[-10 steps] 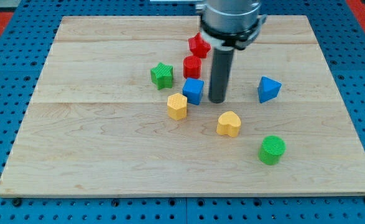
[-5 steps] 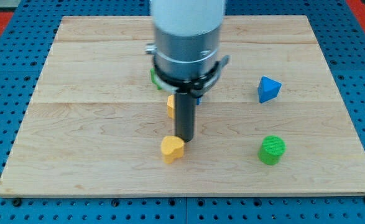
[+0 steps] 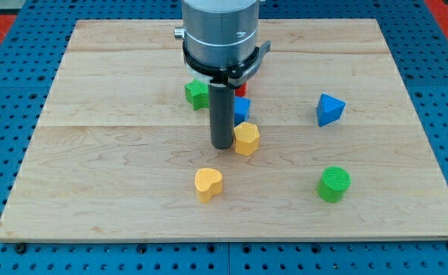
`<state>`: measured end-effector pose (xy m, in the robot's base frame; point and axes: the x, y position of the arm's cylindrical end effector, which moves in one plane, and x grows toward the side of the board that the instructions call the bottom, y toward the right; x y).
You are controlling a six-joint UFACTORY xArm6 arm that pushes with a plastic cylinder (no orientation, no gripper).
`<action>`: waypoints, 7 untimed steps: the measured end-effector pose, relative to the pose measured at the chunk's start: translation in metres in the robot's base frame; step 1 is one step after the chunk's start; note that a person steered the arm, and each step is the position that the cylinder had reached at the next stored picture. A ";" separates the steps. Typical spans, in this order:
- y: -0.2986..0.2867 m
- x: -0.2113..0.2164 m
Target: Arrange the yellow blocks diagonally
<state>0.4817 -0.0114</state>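
A yellow hexagonal block [image 3: 246, 139] sits near the board's middle. A yellow heart-shaped block [image 3: 207, 184] lies below and to its left, so the two lie on a diagonal. My tip [image 3: 223, 146] stands right against the left side of the hexagonal block, above the heart block and apart from it.
A blue cube [image 3: 242, 108] sits just above the yellow hexagon, partly behind the rod. A green star [image 3: 196, 93] is to the rod's left. A red block [image 3: 241, 89] peeks out behind the arm. A blue pyramid [image 3: 329, 109] and a green cylinder [image 3: 334, 184] are at the right.
The tip pushed the heart block down-left to the lower middle, then moved up beside the hexagon. The hexagon has shifted to the right, below the blue cube.
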 end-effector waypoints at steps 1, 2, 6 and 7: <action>-0.012 -0.020; -0.018 -0.037; 0.038 0.005; 0.026 0.013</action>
<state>0.4943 0.0151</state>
